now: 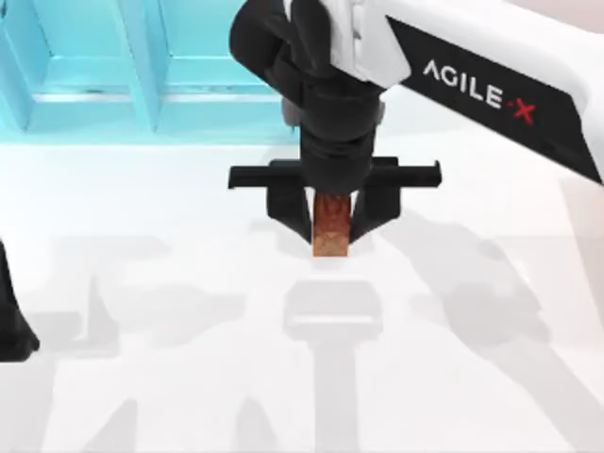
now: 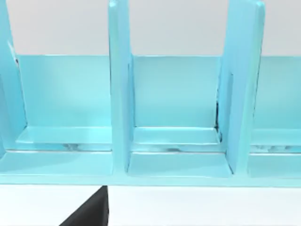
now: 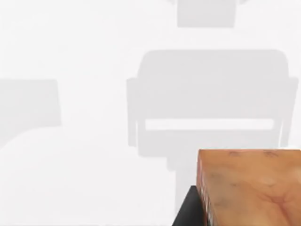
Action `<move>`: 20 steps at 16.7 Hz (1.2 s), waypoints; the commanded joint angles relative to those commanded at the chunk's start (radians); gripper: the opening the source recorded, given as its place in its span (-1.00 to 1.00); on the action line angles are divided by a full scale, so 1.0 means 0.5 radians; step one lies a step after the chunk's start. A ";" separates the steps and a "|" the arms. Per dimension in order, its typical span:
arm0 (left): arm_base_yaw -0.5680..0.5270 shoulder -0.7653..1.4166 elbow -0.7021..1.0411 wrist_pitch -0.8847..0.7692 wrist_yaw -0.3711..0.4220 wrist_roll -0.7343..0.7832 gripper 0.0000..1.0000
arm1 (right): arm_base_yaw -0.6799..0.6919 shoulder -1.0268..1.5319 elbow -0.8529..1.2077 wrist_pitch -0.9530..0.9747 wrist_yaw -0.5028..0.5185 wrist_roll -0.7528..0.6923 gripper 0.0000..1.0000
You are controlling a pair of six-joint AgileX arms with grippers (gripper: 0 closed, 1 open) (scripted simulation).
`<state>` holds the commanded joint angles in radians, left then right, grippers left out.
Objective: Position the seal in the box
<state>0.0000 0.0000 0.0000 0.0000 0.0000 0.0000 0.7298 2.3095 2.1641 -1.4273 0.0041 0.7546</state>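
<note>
The right end effector (image 1: 331, 219) is seen closed on the seal (image 1: 330, 226), which is clamped between its two black fingers (image 1: 290, 212) and held above the white surface (image 1: 142, 217), its shadow cast below on the surface. In the right wrist view the seal's orange underside (image 3: 251, 186) is seen close up. The blue box (image 1: 113, 85), divided into compartments, stands at the far left of the surface, apart from the seal. The left arm (image 1: 11, 326) is parked at the left edge.
</note>
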 joint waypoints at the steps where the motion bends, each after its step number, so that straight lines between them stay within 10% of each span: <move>1: 0.000 0.000 0.000 0.000 0.000 0.000 1.00 | -0.022 -0.006 -0.006 -0.001 0.000 -0.022 -1.00; 20: 0.000 0.000 0.000 0.000 0.000 0.000 1.00 | -2.322 -0.895 -1.010 0.113 -0.001 -2.342 -1.00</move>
<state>0.0000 0.0000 0.0000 0.0000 0.0000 0.0000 -0.4310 1.8622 1.6590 -1.3708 0.0036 -0.4164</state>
